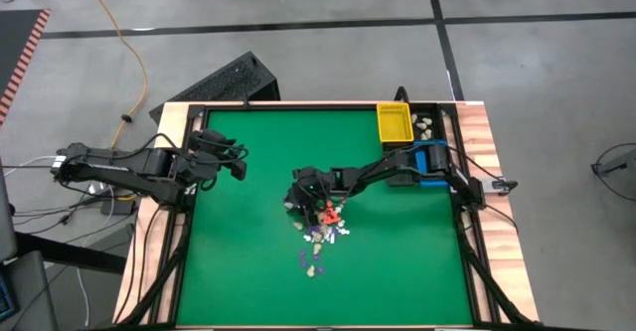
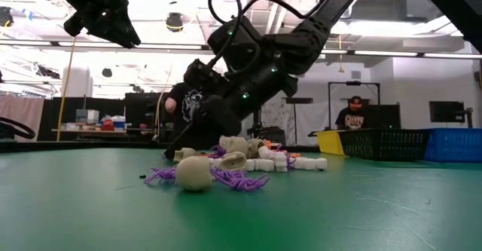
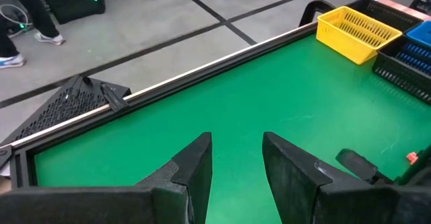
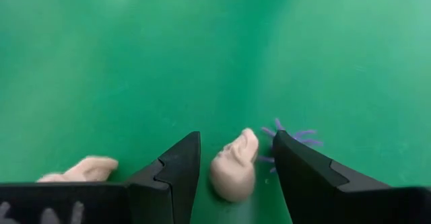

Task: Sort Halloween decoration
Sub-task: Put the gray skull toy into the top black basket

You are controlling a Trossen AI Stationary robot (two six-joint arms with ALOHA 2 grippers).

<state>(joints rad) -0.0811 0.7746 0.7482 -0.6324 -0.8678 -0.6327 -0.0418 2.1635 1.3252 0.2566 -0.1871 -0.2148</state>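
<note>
The Halloween decoration is a pile of tiny cream, orange and purple trinkets (image 1: pixel 320 234) lying on the green table near its middle. My right gripper (image 4: pixel 234 177) is lowered at the pile's far left edge, slanting down, open. A cream skull piece (image 4: pixel 232 170) lies on the mat between its two fingers, apart from both. A purple spider (image 4: pixel 296 136) lies just beside one finger, and another cream piece (image 4: pixel 81 169) lies outside the other. My left gripper (image 3: pixel 237 160) hangs open above the table's left side (image 1: pixel 238 162), with nothing between its fingers.
A yellow bin (image 1: pixel 395 124), a black bin (image 1: pixel 427 124) holding cream pieces, and a blue bin (image 1: pixel 429 162) stand at the table's far right corner. The table has a raised dark rim (image 3: pixel 202 66). People stand in the room beyond.
</note>
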